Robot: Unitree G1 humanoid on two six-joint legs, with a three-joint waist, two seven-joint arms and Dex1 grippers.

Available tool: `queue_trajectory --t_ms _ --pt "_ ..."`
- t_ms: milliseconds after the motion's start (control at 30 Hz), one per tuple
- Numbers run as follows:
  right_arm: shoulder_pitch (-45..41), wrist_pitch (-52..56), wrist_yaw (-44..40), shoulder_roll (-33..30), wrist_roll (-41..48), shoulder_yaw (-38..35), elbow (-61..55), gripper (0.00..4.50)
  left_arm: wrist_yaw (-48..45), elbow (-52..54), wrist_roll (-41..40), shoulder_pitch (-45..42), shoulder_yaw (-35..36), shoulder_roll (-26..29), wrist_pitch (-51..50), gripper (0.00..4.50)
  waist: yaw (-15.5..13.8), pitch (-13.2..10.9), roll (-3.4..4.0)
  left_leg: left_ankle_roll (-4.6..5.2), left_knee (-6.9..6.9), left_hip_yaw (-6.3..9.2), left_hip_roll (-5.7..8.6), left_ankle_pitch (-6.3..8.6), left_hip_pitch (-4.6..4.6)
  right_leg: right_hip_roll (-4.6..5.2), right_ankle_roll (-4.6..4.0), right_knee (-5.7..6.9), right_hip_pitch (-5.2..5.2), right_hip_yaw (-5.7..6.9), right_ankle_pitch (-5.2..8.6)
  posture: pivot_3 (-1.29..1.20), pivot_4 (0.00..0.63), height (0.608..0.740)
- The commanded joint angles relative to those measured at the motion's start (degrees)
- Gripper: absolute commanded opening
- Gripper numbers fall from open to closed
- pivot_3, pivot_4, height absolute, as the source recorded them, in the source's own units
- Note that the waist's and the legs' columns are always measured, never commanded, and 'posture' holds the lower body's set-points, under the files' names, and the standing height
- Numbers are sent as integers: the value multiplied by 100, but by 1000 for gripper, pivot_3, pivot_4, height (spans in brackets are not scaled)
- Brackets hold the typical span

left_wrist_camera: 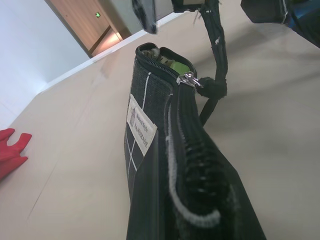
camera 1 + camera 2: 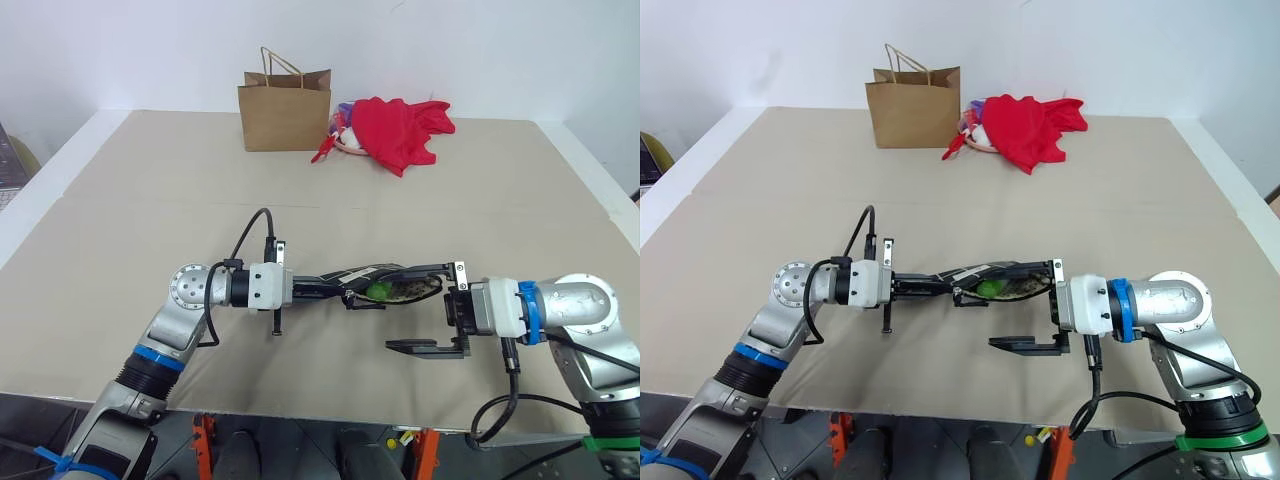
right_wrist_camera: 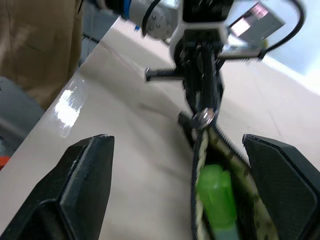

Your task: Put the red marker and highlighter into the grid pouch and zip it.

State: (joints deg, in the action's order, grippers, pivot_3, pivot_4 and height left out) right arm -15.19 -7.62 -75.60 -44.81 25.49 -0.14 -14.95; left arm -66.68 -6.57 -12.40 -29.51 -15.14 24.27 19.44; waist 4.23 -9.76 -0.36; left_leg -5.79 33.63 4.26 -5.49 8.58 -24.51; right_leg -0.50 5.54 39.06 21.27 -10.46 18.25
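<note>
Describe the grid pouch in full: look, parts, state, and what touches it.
The grid pouch is black fabric with white grid lines and a small white label. It is held off the table, stretched level, one end clamped in the shut left claw. Its zipper is partly open near the silver pull, and the lime-green highlighter shows inside. The right claw stands open at the other end.
</note>
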Motion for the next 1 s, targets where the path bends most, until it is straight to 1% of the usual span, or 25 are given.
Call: queue_trajectory --t_ms 33,200,233,300,367,400,467,500,533,700,1000 --pt "-168 -121 126 141 -34 53 -128 4427 34 252 -82 11 100 45 1 0 -5 0 0 0 0 0 0 0 0 0 0 0 0 0 0 0 150 740" --pt "-393 -212 248 463 -154 285 -87 4427 59 312 -79 27 95 37 -16 0 -6 0 0 0 1 0 0 0 0 0 0 0 0 0 -1 0 150 740" --pt "-410 -250 244 495 -185 310 -61 4192 60 316 -77 32 97 38 -14 0 -7 0 0 0 1 0 0 0 0 0 0 0 0 0 -1 0 150 740" --pt "-438 -394 199 529 -244 347 -11 3589 62 319 -73 39 103 42 -10 0 -9 0 0 0 1 0 0 0 -1 0 0 0 0 0 0 0 150 740" --pt "-444 -450 188 541 -220 356 -4 2548 68 317 -69 43 109 46 -9 0 -9 0 0 0 0 0 0 0 -1 0 0 0 0 0 0 0 150 740" --pt "-435 -467 167 526 -213 363 -8 2107 71 315 -68 45 111 47 -9 0 -9 0 0 0 -1 0 0 0 -1 0 0 0 0 0 1 0 150 740" --pt "-395 -501 137 493 -195 356 -22 1045 79 315 -63 50 114 49 -9 0 -9 0 0 0 -1 0 0 0 -1 0 0 0 0 0 1 0 150 740" --pt "-368 -489 130 477 -176 347 -38 414 82 322 -63 55 114 50 -12 0 -9 0 0 0 -1 0 0 0 -1 0 0 0 0 0 0 0 150 740" --pt "-343 -487 124 459 -162 332 -54 70 86 326 -63 58 115 52 -16 0 -9 0 0 0 -1 0 0 0 -1 0 0 0 0 0 1 0 150 740" --pt "-283 -417 150 375 -109 247 -69 70 95 308 -59 56 110 49 -17 0 -9 0 0 0 -1 0 0 0 -1 0 0 0 0 0 0 0 150 740" --pt "-39 -89 315 -51 138 -399 -10 70 27 164 -60 23 125 77 53 0 -10 0 0 0 -1 0 0 0 -1 0 0 0 0 0 0 0 150 740"
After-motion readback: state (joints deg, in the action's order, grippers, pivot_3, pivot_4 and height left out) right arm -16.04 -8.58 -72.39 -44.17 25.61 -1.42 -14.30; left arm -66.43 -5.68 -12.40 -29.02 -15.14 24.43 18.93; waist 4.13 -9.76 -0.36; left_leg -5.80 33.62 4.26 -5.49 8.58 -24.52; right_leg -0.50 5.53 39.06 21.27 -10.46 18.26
